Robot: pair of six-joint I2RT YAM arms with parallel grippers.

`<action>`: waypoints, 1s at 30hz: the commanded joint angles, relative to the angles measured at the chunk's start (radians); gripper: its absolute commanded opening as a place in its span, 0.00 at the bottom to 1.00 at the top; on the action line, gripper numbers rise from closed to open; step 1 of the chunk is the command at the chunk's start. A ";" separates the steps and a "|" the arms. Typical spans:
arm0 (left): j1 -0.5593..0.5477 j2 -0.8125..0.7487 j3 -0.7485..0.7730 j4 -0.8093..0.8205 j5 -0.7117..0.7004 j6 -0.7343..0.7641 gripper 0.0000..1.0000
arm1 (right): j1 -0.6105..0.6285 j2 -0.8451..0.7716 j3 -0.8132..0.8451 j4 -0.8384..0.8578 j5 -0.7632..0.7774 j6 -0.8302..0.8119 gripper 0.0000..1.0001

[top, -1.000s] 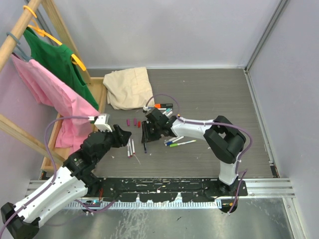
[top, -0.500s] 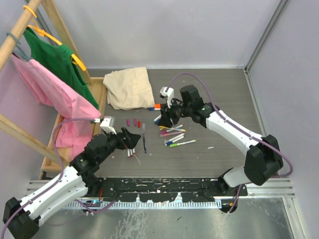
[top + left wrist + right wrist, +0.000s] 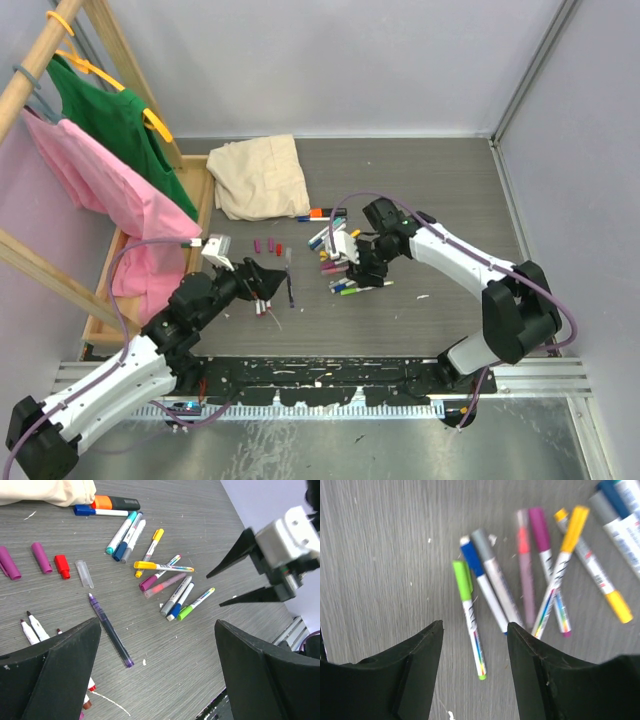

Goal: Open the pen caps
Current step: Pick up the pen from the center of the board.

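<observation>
**Top external view**
Left tool (image 3: 265, 285): jaws spread wide, empty; well above the grey wood-grain table (image 3: 450, 190), beside a slim translucent purple pen (image 3: 290, 285), uncapped.
Right tool (image 3: 352, 270): jaws apart, empty; above the scatter of thin white-barrelled marker pens (image 3: 320, 240) at mid-table.
Background: crumpled beige cloth (image 3: 260, 175), soft and matte, at the back, left of centre.

**Left wrist view**
Caps already off: two matte purple cylindrical caps (image 3: 41, 557), a small red cap (image 3: 62, 566) and a clear ribbed cap (image 3: 84, 573), side by side, apart from any barrel.
Caps in place: a glossy yellow cap (image 3: 144, 565) and others in the fanned, partly crossed pile.
Excluded: thick black marker with orange cap (image 3: 115, 502), just beside the cloth.

**Right wrist view**
Nearest target: smooth lime-green plastic cap (image 3: 462, 580), seated on its barrel, just ahead of the gap between the black fingers.
Neighbours: blue cap (image 3: 471, 557) and grey cap (image 3: 482, 545), just beside it and nearly parallel; slightly blurred.
Risk, double pick: green and blue pens pinched together, owing to their closeness.
Risk, slip: round, slick barrels prone to rolling or squirting from hard flat fingers on an off-centre close.
Risk, failed pull: no separation if gripped across the seam rather than one tool on the barrel and one on the cap.
Risk, scatter: freed caps, tiny and light, apt to roll in among the capped pens.
</observation>
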 commanded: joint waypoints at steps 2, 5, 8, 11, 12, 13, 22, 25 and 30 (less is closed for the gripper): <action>-0.002 -0.045 -0.017 0.062 -0.016 -0.002 0.98 | -0.006 0.008 -0.056 0.003 0.103 -0.175 0.60; -0.001 -0.047 -0.019 0.064 -0.017 -0.003 0.98 | -0.007 0.033 -0.080 0.017 0.117 -0.191 0.59; -0.001 -0.040 -0.022 0.071 -0.014 -0.003 1.00 | -0.005 0.048 -0.095 0.036 0.141 -0.195 0.57; -0.002 -0.033 -0.030 0.094 -0.010 -0.013 0.98 | -0.004 0.055 -0.097 0.037 0.139 -0.196 0.54; -0.002 -0.029 -0.034 0.105 -0.004 -0.017 0.98 | -0.003 0.054 -0.100 0.037 0.137 -0.199 0.54; -0.002 -0.025 -0.037 0.116 -0.001 -0.020 0.98 | -0.002 0.055 -0.102 0.037 0.135 -0.201 0.53; -0.002 -0.003 -0.042 0.135 0.007 -0.033 0.98 | 0.025 0.096 -0.108 0.040 0.166 -0.197 0.44; -0.001 -0.014 -0.045 0.131 0.002 -0.033 0.98 | 0.031 0.108 -0.108 0.043 0.175 -0.194 0.42; -0.002 -0.029 -0.047 0.121 -0.003 -0.031 0.98 | 0.050 0.130 -0.111 0.048 0.200 -0.187 0.37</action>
